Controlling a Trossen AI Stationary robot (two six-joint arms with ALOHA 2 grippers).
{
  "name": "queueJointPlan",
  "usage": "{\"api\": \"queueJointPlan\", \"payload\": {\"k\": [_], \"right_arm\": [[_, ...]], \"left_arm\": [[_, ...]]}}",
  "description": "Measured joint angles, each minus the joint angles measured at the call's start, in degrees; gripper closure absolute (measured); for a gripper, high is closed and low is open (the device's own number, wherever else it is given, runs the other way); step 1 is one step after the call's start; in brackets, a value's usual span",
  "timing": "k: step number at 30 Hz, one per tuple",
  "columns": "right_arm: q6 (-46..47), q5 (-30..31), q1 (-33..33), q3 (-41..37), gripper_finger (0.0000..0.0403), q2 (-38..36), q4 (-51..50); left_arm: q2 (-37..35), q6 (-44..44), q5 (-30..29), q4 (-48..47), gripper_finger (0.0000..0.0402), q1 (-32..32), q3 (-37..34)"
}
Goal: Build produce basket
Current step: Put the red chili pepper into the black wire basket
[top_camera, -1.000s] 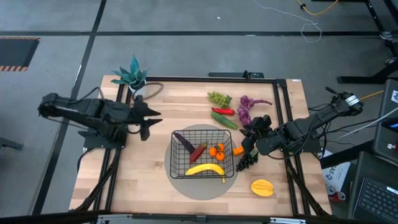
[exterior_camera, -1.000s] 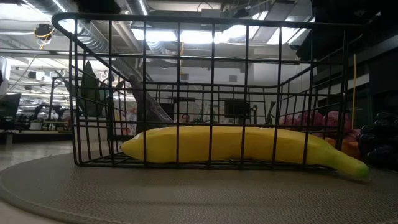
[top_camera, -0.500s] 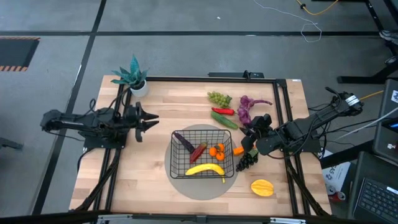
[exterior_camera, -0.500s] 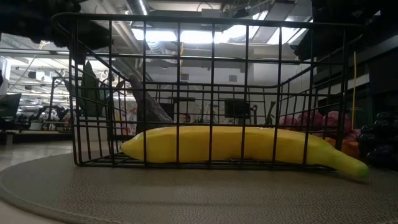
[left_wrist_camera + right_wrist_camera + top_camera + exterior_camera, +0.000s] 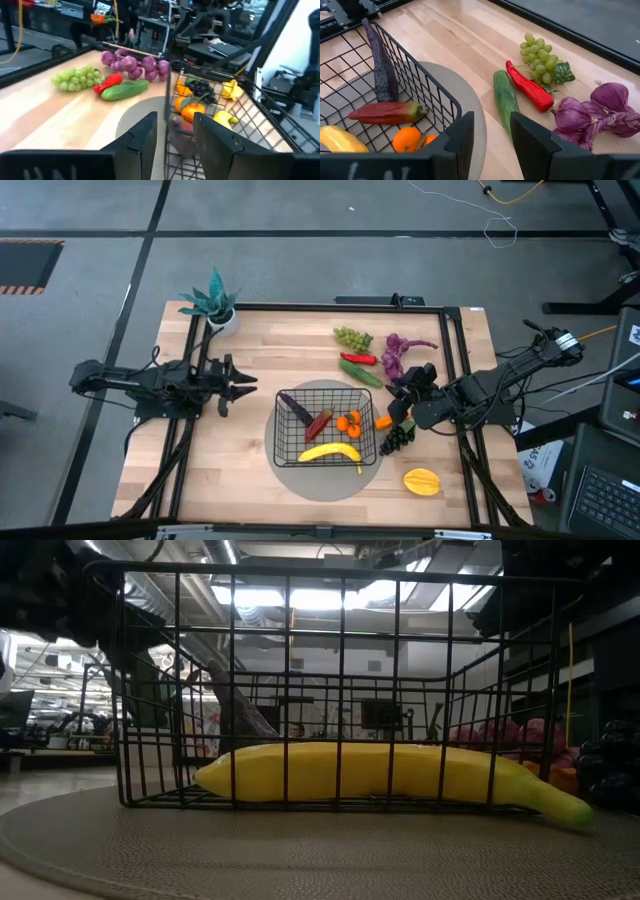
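The black wire basket [image 5: 325, 430] stands on a round grey mat [image 5: 290, 477]. In it lie a purple eggplant [image 5: 294, 407], a red pepper [image 5: 319, 423], oranges [image 5: 348, 422] and a yellow banana [image 5: 330, 452]. Green grapes [image 5: 352, 337], a red chili [image 5: 358, 358], a cucumber [image 5: 361, 372], red onions [image 5: 400, 352], a carrot [image 5: 383, 421], dark grapes [image 5: 397, 438] and a starfruit [image 5: 422, 481] lie on the table. My left gripper [image 5: 250, 383] is open and empty left of the basket. My right gripper [image 5: 399, 403] is open and empty at the basket's right side, above the carrot.
A teal potted plant [image 5: 212, 305] stands at the far left corner. Black frame rails [image 5: 455, 370] run along the table's sides. Bare wood lies in front of the mat and left of it. The low view shows the banana [image 5: 380, 772] behind the basket's near wall [image 5: 300, 690].
My left arm has sunk toward the table and stretched out. Its gripper has tipped to level and now points at the basket from the left, a little nearer the near edge. The produce and basket have stayed put.
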Motion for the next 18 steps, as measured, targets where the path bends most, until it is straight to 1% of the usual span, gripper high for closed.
{"api": "queueJointPlan", "payload": {"k": [3,7,10,13,18], "right_arm": [[0.00,0.02,0.00,0.00,0.0272,0.00,0.00],[0.00,0.01,0.00,0.00,0.0272,0.00,-0.09],[0.00,0.02,0.00,0.00,0.0272,0.00,-0.13],[-0.01,0.01,0.00,0.00,0.0272,0.00,-0.19],[-0.01,-0.42,0.00,0.00,0.0272,0.00,-0.49]], "left_arm": [[0.04,-0.38,-1.07,-0.05,0.0280,0.00,-1.31],[-0.09,-0.39,-0.23,0.22,0.0280,0.00,-1.31],[-0.48,2.60,0.48,-0.15,0.0280,0.00,-1.29],[-0.39,5.75,0.62,-3.93,0.0280,0.00,-1.29],[-0.20,5.86,0.74,-5.18,0.0280,0.00,-1.27]]}}
